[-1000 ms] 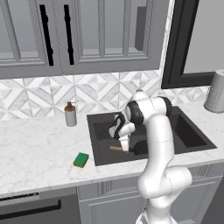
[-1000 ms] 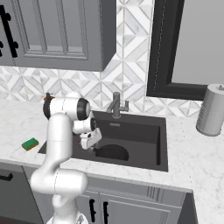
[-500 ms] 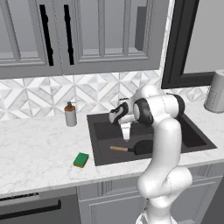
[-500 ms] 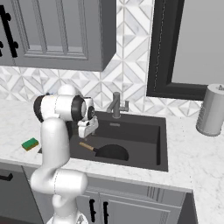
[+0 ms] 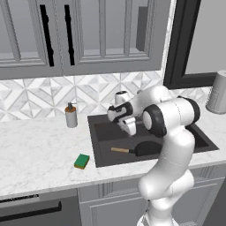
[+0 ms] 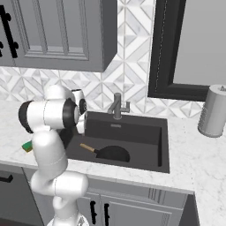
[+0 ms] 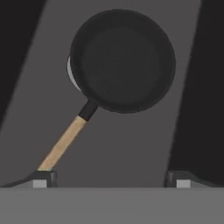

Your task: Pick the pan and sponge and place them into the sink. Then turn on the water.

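resting in the sink (image 5: 101,132), the pan (image 5: 148,148); jaws wide, empty.

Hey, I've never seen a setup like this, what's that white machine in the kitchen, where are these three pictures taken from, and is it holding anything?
It is a white robot arm in a simulated kitchen. Two pictures come from cameras behind it, to its left and right; the third looks along its gripper, whose jaws stand open and hold nothing. The pan lies in the sink, its wooden handle pointing towards the gripper, partly covering the drain. On the counter a green sponge lies left of the sink, with a soap dispenser behind it. The faucet stands at the back, with no water running. A paper towel roll stands right of the sink.
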Tool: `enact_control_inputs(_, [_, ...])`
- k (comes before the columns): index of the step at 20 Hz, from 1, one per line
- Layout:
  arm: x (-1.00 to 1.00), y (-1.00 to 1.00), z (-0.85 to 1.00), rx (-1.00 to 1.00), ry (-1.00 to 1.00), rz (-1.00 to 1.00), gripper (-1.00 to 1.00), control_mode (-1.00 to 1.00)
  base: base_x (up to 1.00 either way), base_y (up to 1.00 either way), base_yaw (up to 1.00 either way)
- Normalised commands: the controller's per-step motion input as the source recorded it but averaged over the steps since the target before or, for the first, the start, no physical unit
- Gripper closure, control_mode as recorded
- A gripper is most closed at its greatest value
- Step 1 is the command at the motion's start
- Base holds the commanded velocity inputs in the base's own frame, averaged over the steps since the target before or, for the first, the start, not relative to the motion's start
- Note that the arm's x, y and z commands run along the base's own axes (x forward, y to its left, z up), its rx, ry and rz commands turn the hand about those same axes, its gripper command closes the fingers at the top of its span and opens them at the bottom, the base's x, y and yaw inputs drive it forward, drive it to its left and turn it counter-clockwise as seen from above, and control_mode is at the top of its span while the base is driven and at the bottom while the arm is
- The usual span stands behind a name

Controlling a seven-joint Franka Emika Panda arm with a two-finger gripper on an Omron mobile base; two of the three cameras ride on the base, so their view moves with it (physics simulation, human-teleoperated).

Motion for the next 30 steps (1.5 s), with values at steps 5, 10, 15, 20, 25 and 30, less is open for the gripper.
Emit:
enact_control_inputs(5, [-0.34, 0.23, 0.55, 0.01, -0.06, 0.57, -1.00, -1.00, 0.00, 0.00, 0.00])
enact_control_inputs(10, [-0.58, 0.16, 0.57, 0.10, -0.09, 0.42, -1.00, -1.00, 0.00, 0.00, 0.00])
enact_control_inputs(15, [-0.40, 0.48, 0.45, 0.15, -0.02, 0.24, -1.00, -1.00, 0.00, 0.00, 0.00])
enact_control_inputs(20, [-0.42, 0.93, 0.22, 0.01, 0.00, 0.21, -1.00, -1.00, 0.00, 0.00, 0.00])
enact_control_inputs(25, [-0.36, 0.71, 0.21, -0.08, 0.10, 0.18, -1.00, -1.00, 0.00, 0.00, 0.00])
enact_control_inputs(30, [-0.24, 0.53, 0.02, -0.14, 0.21, 0.09, -1.00, -1.00, 0.00, 0.00, 0.00])
